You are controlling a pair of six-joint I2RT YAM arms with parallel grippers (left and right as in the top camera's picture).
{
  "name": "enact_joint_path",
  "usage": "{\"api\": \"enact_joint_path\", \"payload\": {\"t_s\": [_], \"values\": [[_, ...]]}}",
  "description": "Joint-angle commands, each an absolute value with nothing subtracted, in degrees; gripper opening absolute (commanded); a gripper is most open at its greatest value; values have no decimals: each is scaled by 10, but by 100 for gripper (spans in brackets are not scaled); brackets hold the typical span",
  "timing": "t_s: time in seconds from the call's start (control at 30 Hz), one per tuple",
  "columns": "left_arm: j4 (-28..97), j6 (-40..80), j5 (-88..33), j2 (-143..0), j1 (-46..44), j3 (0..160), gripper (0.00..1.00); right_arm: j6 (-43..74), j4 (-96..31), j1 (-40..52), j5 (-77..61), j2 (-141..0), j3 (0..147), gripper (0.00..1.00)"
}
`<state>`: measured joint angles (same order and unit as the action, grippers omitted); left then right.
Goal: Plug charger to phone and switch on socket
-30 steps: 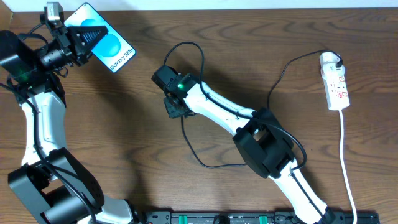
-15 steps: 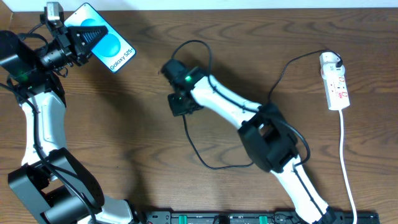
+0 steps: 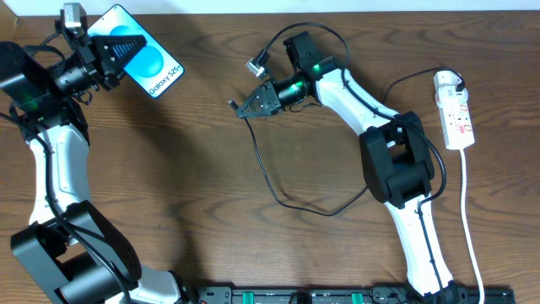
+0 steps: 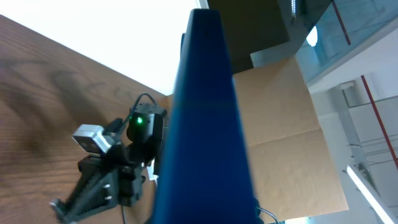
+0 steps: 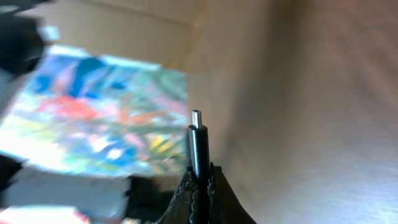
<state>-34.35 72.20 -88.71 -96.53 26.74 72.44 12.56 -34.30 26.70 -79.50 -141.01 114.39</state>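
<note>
- Step in hand, by my read: mating the charger [image 3: 283, 201] to the phone [image 3: 156, 67]. The switch is not yet touched.
- Right gripper [image 3: 245, 106] is near 12 o'clock over the table [image 3: 169, 186], jaws pressed together on the plug tip [image 5: 196, 140]. The tip sticks out straight past the fingertips in the wrist view.
- Left gripper [image 3: 105, 51] is at 10 o'clock, clamped on the phone, with the blue screen facing the overhead camera.
- The phone lies toward 9–10 o'clock from the tip, well apart. Its free short end points roughly 4 o'clock, toward the right arm.
- The port itself is not visible in any view, and the right wrist view shows only blurred table and cardboard ahead of the tip.
- Socket [image 3: 456, 114] is at 2–3 o'clock by the table edge, with the cable running from it in a slack loop that sags toward 6 o'clock.
- To do it well, line the tip's axis square with that short end before closing the gap. Correct tilt first, then push in slow and straight.
- The left arm should hold the phone rigid as a backstop. A thin pinch on a small plug could pivot if it lands off-centre.
- Watch the slack, since a taut cable would likely tug the socket.
</note>
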Motion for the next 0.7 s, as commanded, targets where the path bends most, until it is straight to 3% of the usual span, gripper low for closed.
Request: {"api": "enact_joint_path", "payload": {"t_s": [0.0,0.67], "values": [[-348,728,-900,-955,270,730,7,111,-343,278,-896,-1408,1152,1],[-348,719,-870,-955,270,730,7,124,-340,312,-895,-1286,1152,1]]}}
